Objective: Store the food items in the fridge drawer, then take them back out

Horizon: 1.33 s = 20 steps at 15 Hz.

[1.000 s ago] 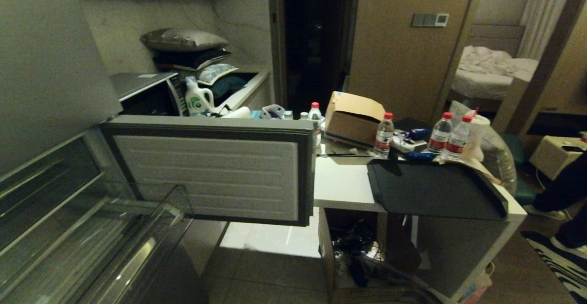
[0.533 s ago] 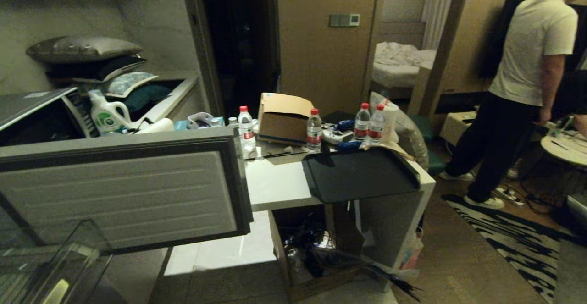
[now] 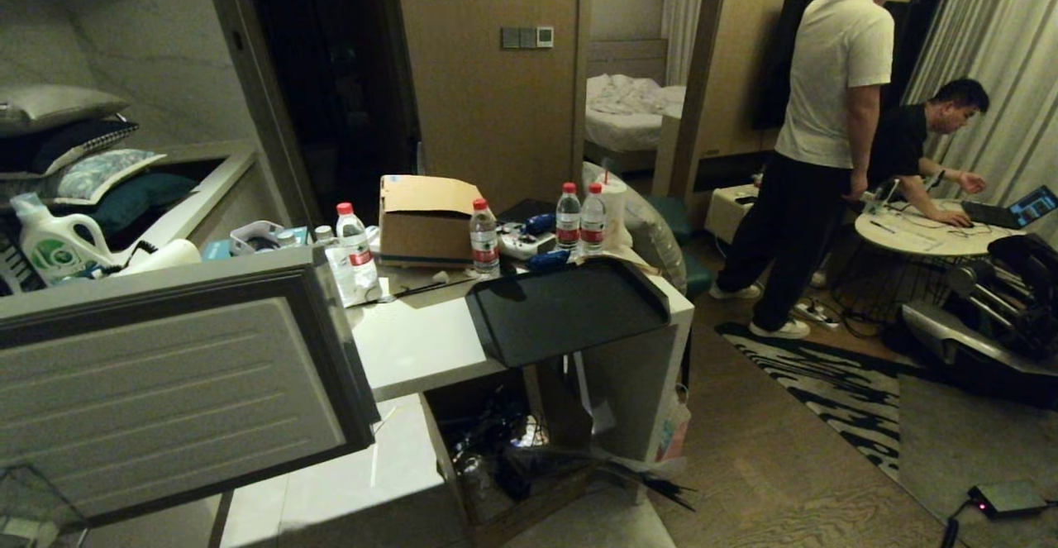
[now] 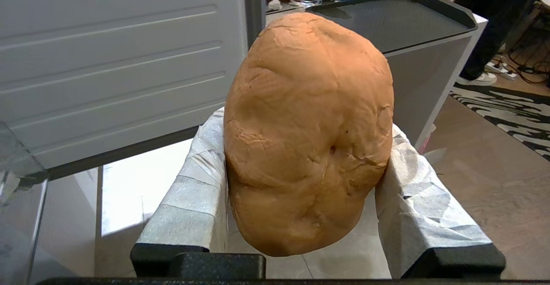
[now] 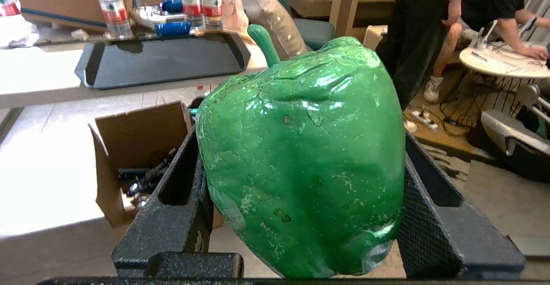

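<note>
An orange-tan lumpy potato point(image 4: 307, 134) sits between the white-wrapped fingers point(image 4: 189, 199) of my left gripper point(image 4: 303, 126), which is shut on it. In the right wrist view a glossy green pepper point(image 5: 305, 164) with a short stem fills the black jaws of my right gripper point(image 5: 300, 139), shut on it. Neither arm shows in the head view. Of the fridge drawer, only a clear plastic corner point(image 3: 33, 502) shows at the lower left, also a clear edge point(image 4: 21, 199) beside the left gripper.
The grey ribbed fridge door panel point(image 3: 165, 374) juts out at left. A white table point(image 3: 413, 345) ahead carries a black tray point(image 3: 562, 312), water bottles point(image 3: 484, 238) and a cardboard box point(image 3: 426, 221). One person stands and another sits by a round table point(image 3: 934, 238) at right.
The whole head view has swung to the right: the fridge and its drawer slid off to the left, and the two people and the round table came into view.
</note>
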### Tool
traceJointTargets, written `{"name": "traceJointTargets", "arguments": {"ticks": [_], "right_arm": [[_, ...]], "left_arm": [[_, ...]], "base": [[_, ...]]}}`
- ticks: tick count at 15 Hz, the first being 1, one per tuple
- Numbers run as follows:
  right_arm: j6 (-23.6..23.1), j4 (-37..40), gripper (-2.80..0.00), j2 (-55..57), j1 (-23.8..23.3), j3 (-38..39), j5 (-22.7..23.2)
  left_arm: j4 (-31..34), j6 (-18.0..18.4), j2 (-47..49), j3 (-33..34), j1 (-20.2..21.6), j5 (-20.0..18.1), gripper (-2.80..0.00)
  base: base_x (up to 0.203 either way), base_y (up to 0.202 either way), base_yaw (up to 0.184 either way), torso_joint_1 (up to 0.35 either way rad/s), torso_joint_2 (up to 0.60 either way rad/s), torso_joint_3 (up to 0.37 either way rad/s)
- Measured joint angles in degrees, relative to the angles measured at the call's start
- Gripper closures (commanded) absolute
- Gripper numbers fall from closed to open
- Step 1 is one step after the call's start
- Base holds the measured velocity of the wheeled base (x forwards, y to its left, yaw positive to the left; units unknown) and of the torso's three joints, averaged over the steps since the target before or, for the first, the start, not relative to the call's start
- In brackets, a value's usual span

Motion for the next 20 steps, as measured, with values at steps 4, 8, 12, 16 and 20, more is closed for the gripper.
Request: {"name": "traceJointTargets", "arguments": {"ticks": [4,8,12,16,20], "right_arm": [[2.02,2.37,0.00,3.07,0.06,-5.20,0.78],[4.62,1.99,0.00,18.36,0.33,-13.86,6.45],[5.11,-7.07,0.00,39.20,0.76,-20.26,14.27],[5.53,-20.39,0.00,61.12,5.15,-24.91,16.55],[5.88,-32.09,0.00,79.28,14.48,-28.94,13.03]], "left_arm": [[0.02,0.05,0.00,0.00,0.02,0.00,0.00],[0.00,-0.05,0.00,0.00,0.00,0.00,0.00],[0.00,-0.03,0.00,0.00,-0.02,0.00,0.00],[0.00,0.00,0.00,0.00,0.00,0.00,0.00],[0.02,0.00,0.00,0.00,-0.02,0.00,0.00]], "base": [[0.000,0.000,0.000,0.000,0.00,0.000],[0.000,0.000,0.000,0.000,0.00,0.000],[0.000,0.000,0.000,0.000,0.00,0.000],[0.000,0.000,0.000,0.000,0.00,0.000],[0.000,0.000,0.000,0.000,0.00,0.000]]}}
